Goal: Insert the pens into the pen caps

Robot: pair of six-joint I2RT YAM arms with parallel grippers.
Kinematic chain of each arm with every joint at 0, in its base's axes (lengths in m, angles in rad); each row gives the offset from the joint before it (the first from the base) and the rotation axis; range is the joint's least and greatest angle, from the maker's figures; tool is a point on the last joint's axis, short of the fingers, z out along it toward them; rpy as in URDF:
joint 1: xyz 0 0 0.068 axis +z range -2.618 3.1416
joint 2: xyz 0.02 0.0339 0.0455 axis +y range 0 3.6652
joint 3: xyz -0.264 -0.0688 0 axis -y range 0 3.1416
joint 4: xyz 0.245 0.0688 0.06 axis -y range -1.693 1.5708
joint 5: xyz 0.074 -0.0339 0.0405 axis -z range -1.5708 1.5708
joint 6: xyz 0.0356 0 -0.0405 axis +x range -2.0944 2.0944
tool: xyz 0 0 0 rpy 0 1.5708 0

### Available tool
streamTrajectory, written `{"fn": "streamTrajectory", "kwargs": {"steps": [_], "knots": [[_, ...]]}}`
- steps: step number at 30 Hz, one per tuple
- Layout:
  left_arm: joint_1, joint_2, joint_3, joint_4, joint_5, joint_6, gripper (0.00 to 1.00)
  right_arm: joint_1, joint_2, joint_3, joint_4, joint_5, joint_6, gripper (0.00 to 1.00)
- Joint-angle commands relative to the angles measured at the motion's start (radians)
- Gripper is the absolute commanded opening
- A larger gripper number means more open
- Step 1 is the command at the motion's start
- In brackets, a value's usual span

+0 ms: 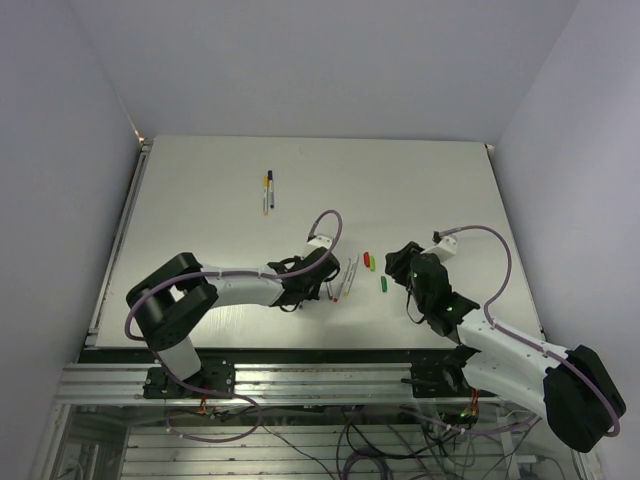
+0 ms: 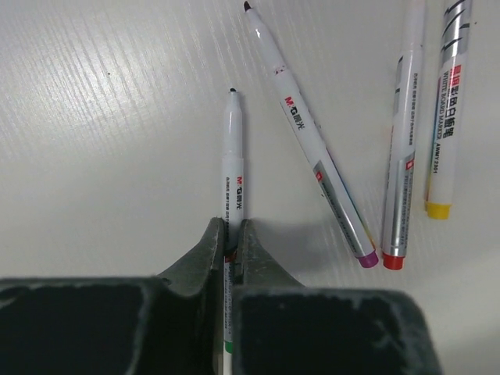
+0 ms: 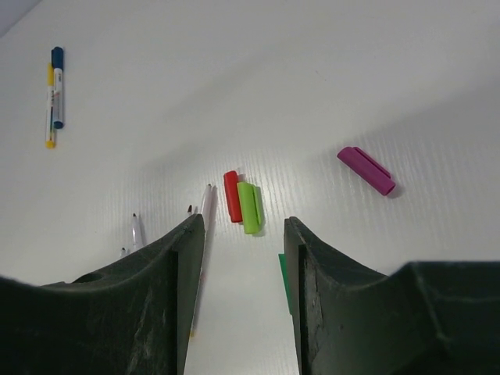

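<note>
Left wrist alone shows the left tool [image 2: 232, 234] clamping a green-banded pen [image 2: 233, 164]; the right tool [image 3: 244, 225] gapes.

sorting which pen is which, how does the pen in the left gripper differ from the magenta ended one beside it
The gripped pen is clamped in the shut left gripper; the magenta-ended pen lies loose, untouched. The gripped pen runs straight up the left wrist view; the magenta-ended pen slants. The gripped pen shows green at its rear; the other ends in magenta. Both are uncapped white markers.
</note>
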Motion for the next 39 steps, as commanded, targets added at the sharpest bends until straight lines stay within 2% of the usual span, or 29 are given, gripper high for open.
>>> {"fn": "streamTrajectory", "kwargs": {"steps": [1,8,13,24,30,39], "knots": [[-0.010,0.088,-0.091,-0.097,0.233,-0.003,0.07,-0.006,-0.007,-0.017,-0.009,0.010,0.014,0.45],[-0.010,0.038,-0.109,-0.071,0.232,0.010,0.07,-0.006,0.068,0.026,-0.074,0.012,0.003,0.42],[-0.010,-0.083,-0.089,-0.059,0.193,0.011,0.07,-0.005,0.139,0.061,-0.125,-0.013,-0.007,0.37],[-0.010,-0.309,-0.035,-0.054,0.118,0.016,0.07,-0.006,0.272,0.132,-0.179,-0.070,-0.051,0.35],[-0.008,-0.424,-0.123,0.051,0.101,-0.005,0.07,-0.004,0.339,0.171,-0.189,-0.106,-0.069,0.34],[-0.005,-0.551,-0.228,0.213,0.102,-0.005,0.07,-0.001,0.457,0.267,-0.309,-0.122,-0.073,0.35]]}}
